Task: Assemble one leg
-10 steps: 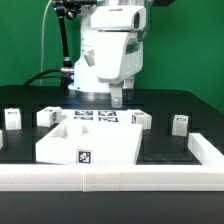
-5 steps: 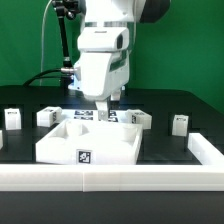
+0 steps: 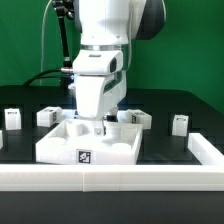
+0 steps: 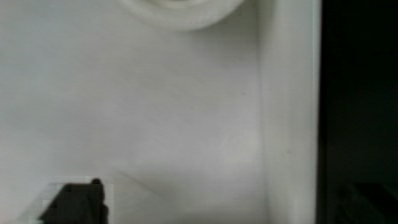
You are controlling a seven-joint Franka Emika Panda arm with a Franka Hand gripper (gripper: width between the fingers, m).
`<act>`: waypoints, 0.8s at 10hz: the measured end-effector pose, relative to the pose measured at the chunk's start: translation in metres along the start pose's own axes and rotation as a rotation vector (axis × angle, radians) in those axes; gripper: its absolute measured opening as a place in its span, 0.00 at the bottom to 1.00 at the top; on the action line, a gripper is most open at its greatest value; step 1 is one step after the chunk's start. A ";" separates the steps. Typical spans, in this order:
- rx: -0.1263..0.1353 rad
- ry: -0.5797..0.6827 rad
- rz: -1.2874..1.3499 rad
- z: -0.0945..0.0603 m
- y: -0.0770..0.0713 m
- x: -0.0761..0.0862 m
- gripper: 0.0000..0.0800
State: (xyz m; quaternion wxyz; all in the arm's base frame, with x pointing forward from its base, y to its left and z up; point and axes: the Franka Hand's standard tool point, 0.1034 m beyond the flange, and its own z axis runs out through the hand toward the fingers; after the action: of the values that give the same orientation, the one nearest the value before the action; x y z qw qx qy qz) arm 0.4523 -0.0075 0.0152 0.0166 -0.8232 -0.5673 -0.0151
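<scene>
Several small white legs with tags stand on the black table: two at the exterior view's left (image 3: 12, 118) (image 3: 47, 116) and two at its right (image 3: 140, 119) (image 3: 179, 124). The large white square panel (image 3: 60, 150) lies in front of them. My gripper (image 3: 103, 125) hangs low over the panel's back part, open and empty, with no leg between its fingers. In the wrist view the panel's flat surface (image 4: 160, 110) fills the picture, with a round recess (image 4: 178, 10) and the panel's edge beside black table. One dark fingertip (image 4: 75, 205) shows.
A white rail (image 3: 110, 178) runs along the front of the table and up the exterior view's right side (image 3: 205, 150). The arm's body hides the table behind the panel. A green wall stands at the back.
The gripper has come down and toward the exterior view's left, from above the back of the table to just over the panel's back part. The legs and panel have not moved.
</scene>
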 end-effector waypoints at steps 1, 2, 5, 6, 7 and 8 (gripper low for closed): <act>0.001 0.000 0.000 0.000 0.000 0.000 0.81; 0.002 0.000 0.000 0.001 -0.001 0.000 0.67; 0.002 0.000 0.000 0.001 -0.001 0.000 0.26; 0.002 0.000 0.000 0.001 -0.001 0.000 0.26; 0.002 0.000 0.001 0.001 0.000 0.000 0.07; 0.001 0.000 0.001 0.001 0.000 0.000 0.07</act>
State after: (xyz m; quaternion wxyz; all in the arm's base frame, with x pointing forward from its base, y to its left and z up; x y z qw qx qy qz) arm 0.4519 -0.0077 0.0144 0.0171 -0.8235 -0.5668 -0.0146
